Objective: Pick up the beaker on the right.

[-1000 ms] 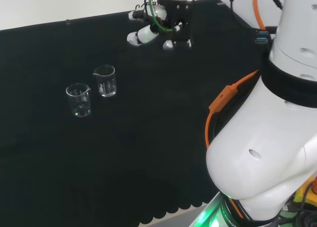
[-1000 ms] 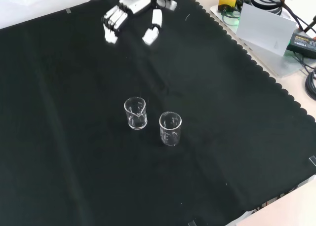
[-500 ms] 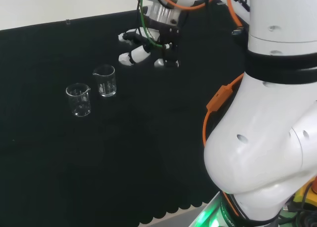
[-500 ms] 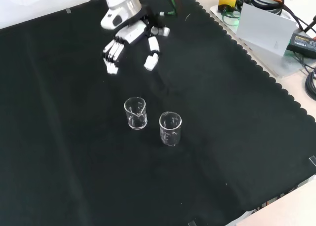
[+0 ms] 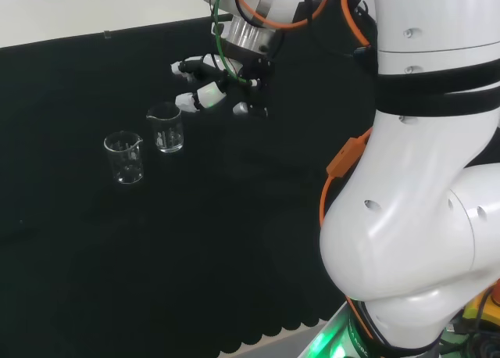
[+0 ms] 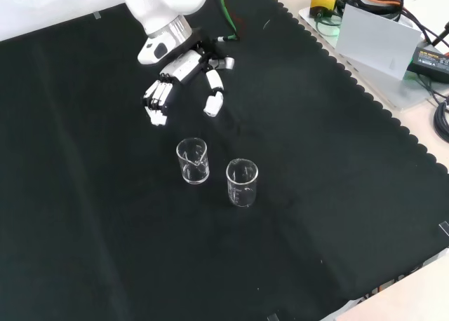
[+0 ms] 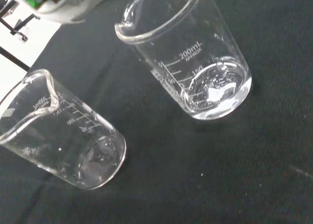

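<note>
Two clear glass beakers stand upright, side by side, near the middle of the front view on the black worktop [image 6: 337, 195]. The beaker on the right [image 6: 242, 183] there is the farther from the hand [image 6: 184, 67], which hovers upper left of it with fingers spread and relaxed, holding nothing. The other beaker [image 6: 192, 160] stands between them. Glass this thin looks light, rigid, slick and breakable (it appears empty) — best wrapped around the mid-wall, thumb opposite the fingers.
</note>
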Robot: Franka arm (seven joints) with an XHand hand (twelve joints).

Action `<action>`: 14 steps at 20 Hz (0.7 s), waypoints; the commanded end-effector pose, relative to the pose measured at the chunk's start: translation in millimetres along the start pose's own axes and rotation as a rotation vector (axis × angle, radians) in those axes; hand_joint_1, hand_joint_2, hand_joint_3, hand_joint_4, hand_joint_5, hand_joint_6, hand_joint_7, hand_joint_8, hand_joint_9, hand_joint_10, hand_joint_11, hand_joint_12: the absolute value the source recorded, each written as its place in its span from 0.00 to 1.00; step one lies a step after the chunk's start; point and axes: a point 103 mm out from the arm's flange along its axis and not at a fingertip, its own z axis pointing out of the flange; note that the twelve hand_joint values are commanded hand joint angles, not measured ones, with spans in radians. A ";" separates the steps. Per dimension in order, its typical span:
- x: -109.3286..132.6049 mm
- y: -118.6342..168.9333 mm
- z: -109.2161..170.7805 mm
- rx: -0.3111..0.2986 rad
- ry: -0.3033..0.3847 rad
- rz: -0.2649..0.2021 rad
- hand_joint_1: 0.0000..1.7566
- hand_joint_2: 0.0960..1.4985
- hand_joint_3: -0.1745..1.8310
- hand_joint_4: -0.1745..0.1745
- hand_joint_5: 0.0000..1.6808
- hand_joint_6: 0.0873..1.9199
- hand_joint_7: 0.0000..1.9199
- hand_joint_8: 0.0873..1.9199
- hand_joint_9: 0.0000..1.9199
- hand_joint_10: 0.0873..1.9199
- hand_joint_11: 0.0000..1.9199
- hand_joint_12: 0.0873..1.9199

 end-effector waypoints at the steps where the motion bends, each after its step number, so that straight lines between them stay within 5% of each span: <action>1: -5.2 3.9 13.1 0.017 0.040 -0.021 0.43 0.29 0.46 0.32 0.16 0.00 0.07 0.28 0.15 0.30 0.00 0.60; 14: -28.8 13.2 39.0 0.017 0.132 -0.044 0.45 0.27 0.46 0.30 0.14 0.00 0.07 0.28 0.16 0.30 0.00 0.61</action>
